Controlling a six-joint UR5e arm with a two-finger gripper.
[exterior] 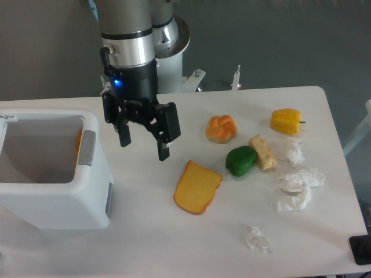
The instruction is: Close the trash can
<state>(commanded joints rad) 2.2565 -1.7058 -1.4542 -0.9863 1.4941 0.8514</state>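
Observation:
The trash can [52,200] is a large white plastic bin at the left of the table, with a grey tab [87,147] on its right rim. Its top is open and I see into it; something orange [77,145] shows against its inner right wall. My gripper [144,145] hangs just right of the bin, above the table, fingers pointing down. It is open and empty. Its left finger [124,136] is close to the bin's right rim, not touching it.
Food items lie to the right: an orange toast slice [197,187], an orange bun [221,128], a green pepper [241,160], a beige piece [262,152], a yellow pepper [286,121]. Crumpled white papers [298,188] lie at the right, one [255,238] near the front edge.

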